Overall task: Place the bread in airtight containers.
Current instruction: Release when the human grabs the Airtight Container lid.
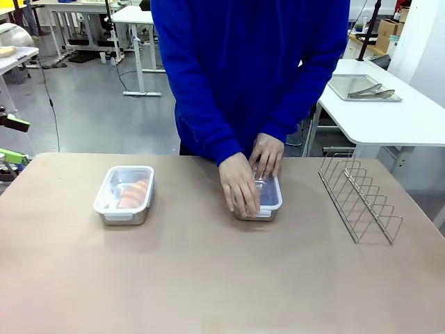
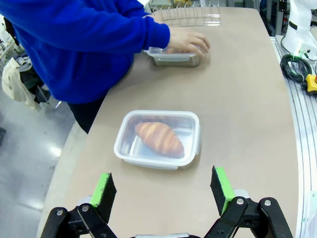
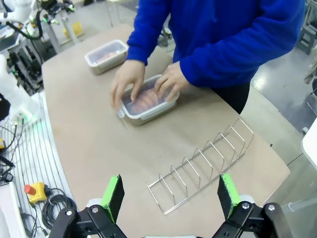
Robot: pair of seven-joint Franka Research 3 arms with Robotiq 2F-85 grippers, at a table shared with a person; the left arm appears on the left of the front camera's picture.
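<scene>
A lidded steel container (image 1: 125,195) on the table's left holds a golden croissant (image 2: 159,138) under its clear lid (image 2: 158,138). A second container (image 1: 261,198) sits mid-table. A person in a blue top presses both hands (image 1: 240,182) on its lid; bread (image 3: 144,100) shows through it in the right wrist view. My left gripper (image 2: 163,191) hangs open above the table, short of the left container. My right gripper (image 3: 171,196) is open too, high up, short of the wire rack.
A wire rack (image 1: 359,197) stands at the table's right. A side table at the back right carries a flat metal tray (image 1: 361,87) with tongs. Cables and an emergency stop button (image 3: 33,192) lie beyond the table's edge.
</scene>
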